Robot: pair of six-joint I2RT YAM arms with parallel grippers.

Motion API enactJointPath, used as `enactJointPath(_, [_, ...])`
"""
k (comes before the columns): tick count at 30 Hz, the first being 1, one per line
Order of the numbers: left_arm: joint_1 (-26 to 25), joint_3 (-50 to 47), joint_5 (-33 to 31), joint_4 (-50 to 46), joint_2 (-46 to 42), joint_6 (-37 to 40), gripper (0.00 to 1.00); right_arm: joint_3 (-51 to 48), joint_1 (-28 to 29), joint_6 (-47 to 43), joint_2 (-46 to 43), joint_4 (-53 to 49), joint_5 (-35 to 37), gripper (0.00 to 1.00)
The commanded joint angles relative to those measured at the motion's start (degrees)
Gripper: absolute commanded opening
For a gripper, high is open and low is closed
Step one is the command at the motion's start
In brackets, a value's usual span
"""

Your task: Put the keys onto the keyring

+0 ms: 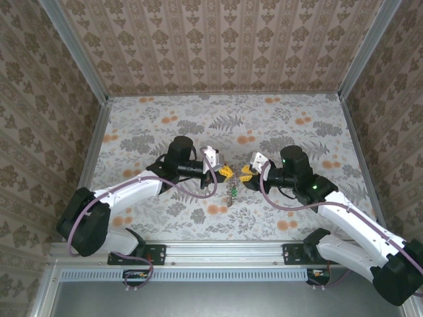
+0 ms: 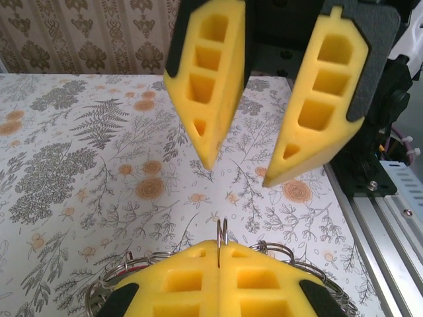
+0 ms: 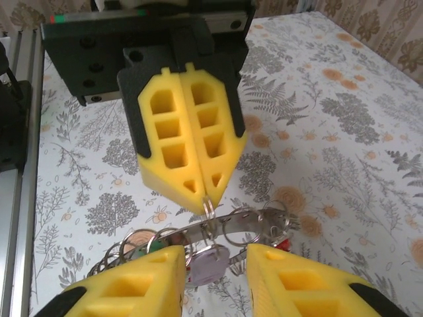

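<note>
**Top external.** The left fingers (image 1: 225, 172) and the right fingers (image 1: 246, 174) face each other tip to tip over the middle of the floral tabletop (image 1: 165, 125). The keys (image 1: 232, 192) show as a small bunch just below the gap between the two. Whether the bunch clears the tabletop cannot be told from here.

**Left wrist.** The left fingers (image 2: 220, 264) are pressed flat together. They pinch a thin wire loop of the keyring (image 2: 221, 239), which stands upright out of the seam. More wire loops fan out on both sides under the pads. Opposite, the right fingers (image 2: 205, 86) stand apart with nothing between them, their tips aimed down at the loop. Judgement: the loop is held edge-up so that the other arm can reach it.

**Right wrist.** The left fingers (image 3: 192, 139) are closed, their tip nipping the small loop. Below it runs the keyring's curved wire (image 3: 246, 220), strung with split rings. A purple tag (image 3: 208, 269) and a red piece (image 3: 281, 244) sit beneath it. The right fingers (image 3: 132, 284) are parted either side of this bunch and grip nothing. Judgement: the left arm acts as the clamp, and the right is free to pick out a key.
</note>
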Motion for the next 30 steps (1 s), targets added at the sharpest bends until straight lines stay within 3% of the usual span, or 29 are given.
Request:
enactJointPath(1, [0.2, 1.93, 0.43, -2.36, -1.97, 2.83, 0.0, 1.97, 0.64, -2.3, 0.28, -1.16, 3.62, 0.33])
enactJointPath(7, [-0.03, 3.69, -0.59, -7.2, -1.94, 5.65, 0.0, 3.01, 1.16, -7.02, 1.03, -5.25, 9.43, 0.31])
enactJointPath(19, [-0.91, 4.31, -1.12, -8.02, -1.62, 6.23, 0.0, 2.57, 2.21, -5.78, 3.37, -0.46, -0.5, 0.3])
enactJointPath(30, [-1.4, 4.45, -1.35, -8.09, -1.59, 6.23, 0.0, 1.35, 2.74, -4.62, 6.17, 2.48, -2.47, 0.29])
